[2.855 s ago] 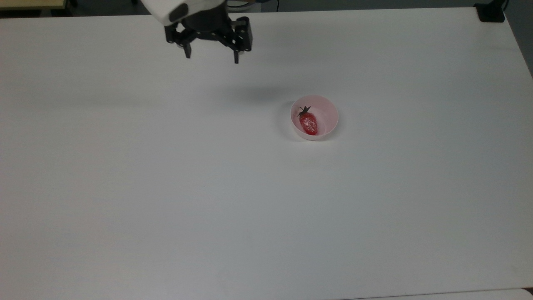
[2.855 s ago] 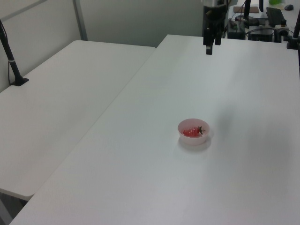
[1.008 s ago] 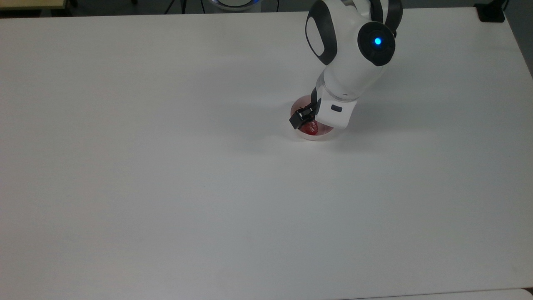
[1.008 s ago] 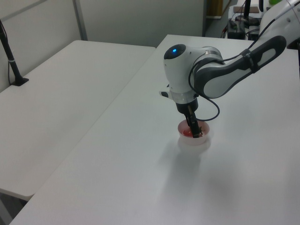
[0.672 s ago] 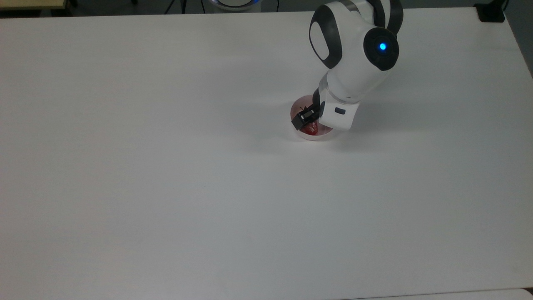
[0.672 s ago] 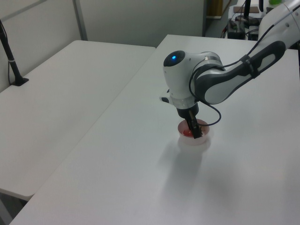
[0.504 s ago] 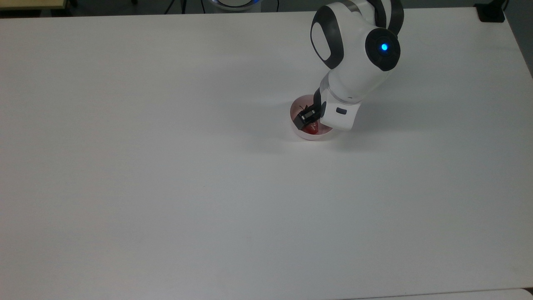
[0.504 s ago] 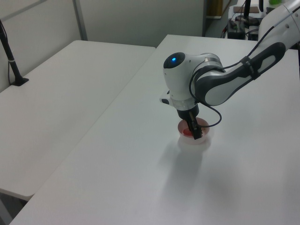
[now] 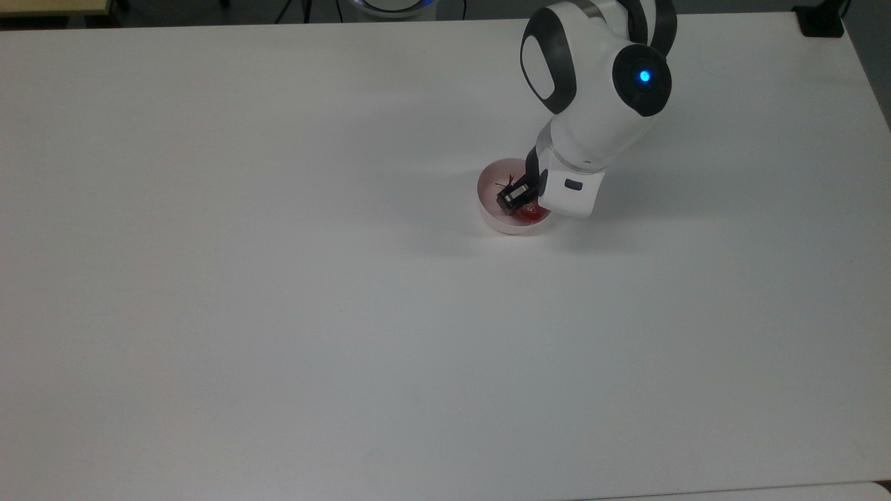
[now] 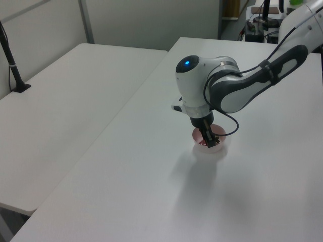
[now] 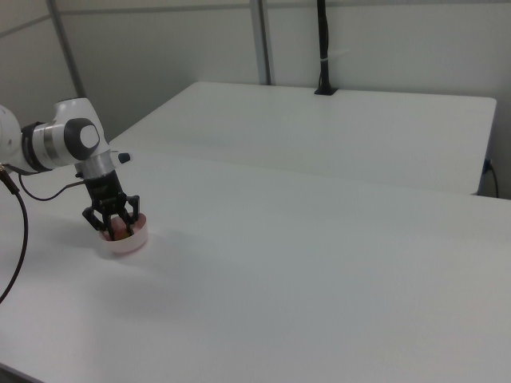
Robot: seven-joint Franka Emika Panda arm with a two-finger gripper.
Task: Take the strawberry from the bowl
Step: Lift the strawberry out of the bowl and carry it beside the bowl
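Observation:
The pale pink bowl [image 9: 489, 212] stands on the white table, right of centre in the top view. The red strawberry [image 9: 533, 215] lies inside it, partly hidden under the white hand. My gripper [image 9: 523, 203] reaches down into the bowl with one black finger [image 9: 514, 197] at the strawberry's left side. In the right view the gripper [image 11: 118, 230] straddles the strawberry [image 11: 120, 228] inside the bowl [image 11: 128, 246], fingers closed in against it. In the left view the gripper [image 10: 209, 143] dips into the bowl [image 10: 222, 149].
The white table [image 9: 278, 313] stretches wide on all sides of the bowl. A second white table [image 10: 65, 101] adjoins it at the left view's left. A black post [image 11: 323, 48] is clamped on the far table.
The arm came from the table's far side down into the bowl. Over the last half second the visible finger moved in toward the strawberry, and the bowl slid slightly to the top view's left.

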